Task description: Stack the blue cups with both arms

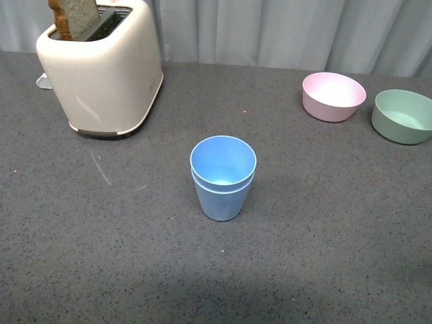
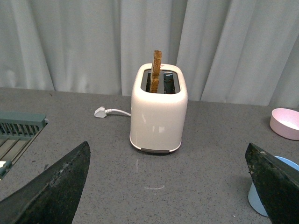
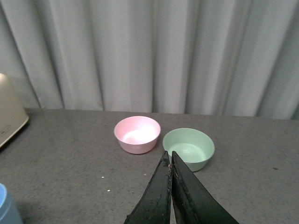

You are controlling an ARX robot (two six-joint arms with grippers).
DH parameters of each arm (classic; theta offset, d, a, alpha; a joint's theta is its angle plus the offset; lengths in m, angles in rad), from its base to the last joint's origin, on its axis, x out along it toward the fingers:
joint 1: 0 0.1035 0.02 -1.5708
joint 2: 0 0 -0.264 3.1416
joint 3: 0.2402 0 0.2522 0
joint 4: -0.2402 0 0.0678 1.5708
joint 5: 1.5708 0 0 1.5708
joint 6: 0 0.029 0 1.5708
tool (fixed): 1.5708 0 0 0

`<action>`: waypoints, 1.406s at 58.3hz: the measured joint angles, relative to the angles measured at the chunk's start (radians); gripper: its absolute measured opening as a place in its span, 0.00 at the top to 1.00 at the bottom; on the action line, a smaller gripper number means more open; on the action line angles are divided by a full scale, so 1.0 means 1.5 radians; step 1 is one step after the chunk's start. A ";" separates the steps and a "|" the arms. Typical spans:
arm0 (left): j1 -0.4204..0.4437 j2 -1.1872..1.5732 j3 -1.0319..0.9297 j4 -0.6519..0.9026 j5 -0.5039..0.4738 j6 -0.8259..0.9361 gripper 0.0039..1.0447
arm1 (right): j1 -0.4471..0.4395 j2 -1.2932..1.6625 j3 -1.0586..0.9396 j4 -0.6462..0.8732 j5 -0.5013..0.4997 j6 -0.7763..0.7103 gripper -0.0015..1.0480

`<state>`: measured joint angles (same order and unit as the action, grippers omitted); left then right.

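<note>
The two light blue cups [image 1: 223,177] stand nested, one inside the other, upright in the middle of the grey table. Neither arm shows in the front view. In the left wrist view my left gripper [image 2: 168,186] is open and empty, its jaws wide apart, with the cups [image 2: 259,201] partly hidden behind one finger. In the right wrist view my right gripper [image 3: 169,158] is shut and empty, its tips pressed together above the table, and an edge of the cups [image 3: 7,207] shows at the frame's corner.
A cream toaster [image 1: 101,64] with a slice of toast stands at the back left, its plug and cord [image 2: 110,112] behind it. A pink bowl [image 1: 333,96] and a green bowl [image 1: 403,116] sit at the back right. A green rack [image 2: 18,128] lies at the table's left edge.
</note>
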<state>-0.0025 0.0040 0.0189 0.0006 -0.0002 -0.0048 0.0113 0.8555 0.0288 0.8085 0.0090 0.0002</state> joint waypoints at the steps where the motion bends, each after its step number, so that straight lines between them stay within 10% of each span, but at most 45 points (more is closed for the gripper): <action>1: 0.000 0.000 0.000 0.000 0.000 0.000 0.06 | -0.003 -0.011 -0.002 -0.009 0.001 0.000 0.99; 82: 0.000 0.000 0.000 0.000 0.000 0.000 0.06 | -0.006 -0.567 -0.017 -0.537 -0.007 0.000 0.99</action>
<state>-0.0025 0.0036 0.0189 0.0006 -0.0002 -0.0048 0.0025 0.0051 0.0036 0.0025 -0.0010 -0.0002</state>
